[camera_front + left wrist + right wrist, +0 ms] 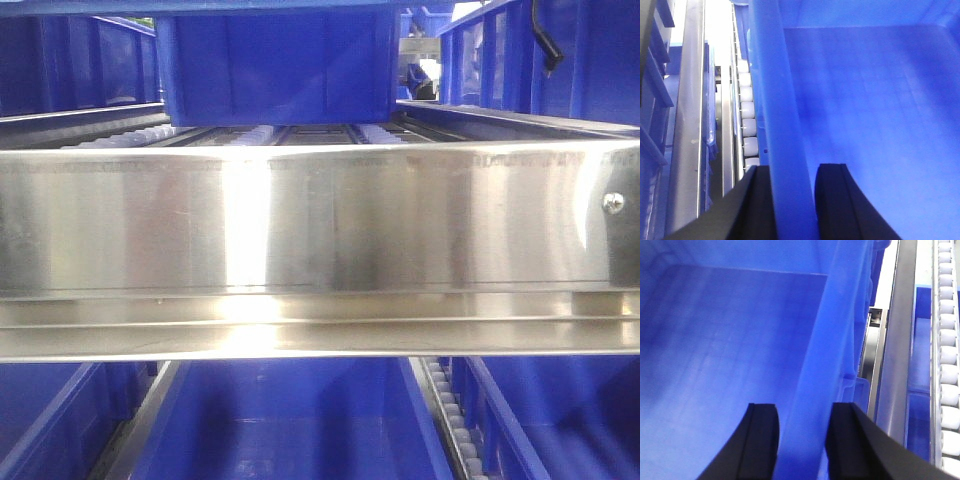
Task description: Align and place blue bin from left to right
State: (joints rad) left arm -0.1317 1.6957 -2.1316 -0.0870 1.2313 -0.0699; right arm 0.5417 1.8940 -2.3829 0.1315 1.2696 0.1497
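Note:
The blue bin (875, 100) fills the left wrist view, seen from above into its empty inside. My left gripper (792, 167) straddles the bin's left wall, one black finger (757, 200) outside and one inside, both pressed against the rim. In the right wrist view the blue bin (730, 340) shows its right wall, and my right gripper (802, 405) is shut on that wall the same way. In the front view a blue bin (280, 60) rests on the upper roller lane with its top cut off. Neither gripper shows there.
A wide steel crossbar (320, 220) spans the front view. White rollers (746, 110) run along the bin's left side, and a steel rail (897, 355) and more rollers (949, 355) lie to its right. Other blue bins stand left (70, 60), right (560, 50) and below (290, 420).

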